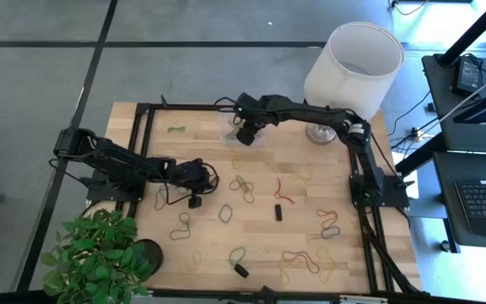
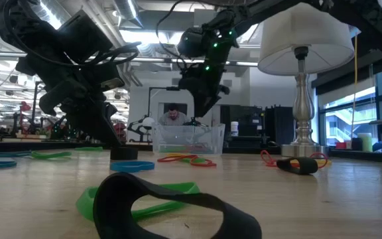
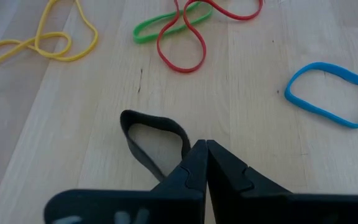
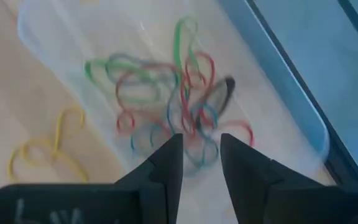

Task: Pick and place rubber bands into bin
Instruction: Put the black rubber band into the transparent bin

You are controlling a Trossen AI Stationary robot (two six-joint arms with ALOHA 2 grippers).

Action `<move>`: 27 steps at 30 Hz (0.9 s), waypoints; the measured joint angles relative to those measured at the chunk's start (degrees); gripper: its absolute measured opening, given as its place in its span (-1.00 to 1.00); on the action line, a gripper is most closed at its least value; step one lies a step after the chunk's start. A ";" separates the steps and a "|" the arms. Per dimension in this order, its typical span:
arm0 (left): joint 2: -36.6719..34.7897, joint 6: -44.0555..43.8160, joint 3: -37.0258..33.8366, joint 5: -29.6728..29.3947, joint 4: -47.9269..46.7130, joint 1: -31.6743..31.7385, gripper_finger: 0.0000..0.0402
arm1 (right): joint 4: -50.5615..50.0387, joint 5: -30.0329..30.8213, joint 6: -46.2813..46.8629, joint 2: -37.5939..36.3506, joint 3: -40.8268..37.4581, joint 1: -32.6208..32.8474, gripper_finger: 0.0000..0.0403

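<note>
Rubber bands in red, green, yellow, blue and black lie scattered over the wooden table (image 1: 251, 245). The clear bin (image 1: 234, 135) stands near the far edge, and several bands (image 4: 166, 99) lie tangled in it. My right gripper (image 4: 201, 155) hovers open just above the bin (image 2: 188, 139), holding nothing. My left gripper (image 1: 194, 199) is low over the table's left half, shut and empty just above a black band (image 3: 154, 134). A blue band (image 3: 331, 93) and a red and green tangle (image 3: 185, 31) lie beyond it. My left gripper (image 3: 204, 144) holds nothing between its two shut fingers, at the near end of the black loop (image 3: 161, 168). The fingers come slanting down from the table's left. The open loop (image 3: 157, 121) lies beside the fingertips, on the wood.
A lamp with a big white shade (image 1: 354, 63) stands at the far right, its base (image 1: 319, 133) close to the bin. A potted plant (image 1: 99, 253) fills the near left corner. Wide black bands (image 1: 278, 211) (image 1: 241, 270) lie among the other bands. Black frame rails (image 1: 142, 152) edge the table.
</note>
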 joint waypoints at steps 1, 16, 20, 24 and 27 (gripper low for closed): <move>0.00 0.00 0.00 -0.04 0.00 0.00 -1.00 | -1.80 0.04 0.10 -0.64 0.00 0.44 -0.46; 0.00 -1.70 0.00 -1.36 0.02 0.00 -0.99 | 3.55 1.57 14.17 -28.45 -31.55 17.68 -0.55; 0.00 -2.34 0.00 -1.81 0.02 0.00 -0.99 | 9.13 4.47 23.59 -37.10 -43.44 25.78 -0.55; 0.00 -0.84 0.00 -3.13 0.02 0.00 -0.98 | 15.38 7.23 32.91 -43.41 -53.52 34.12 -0.55; 0.00 2.23 0.00 -2.81 0.00 0.00 -0.94 | 21.00 11.41 38.22 -45.89 -60.06 39.43 -0.55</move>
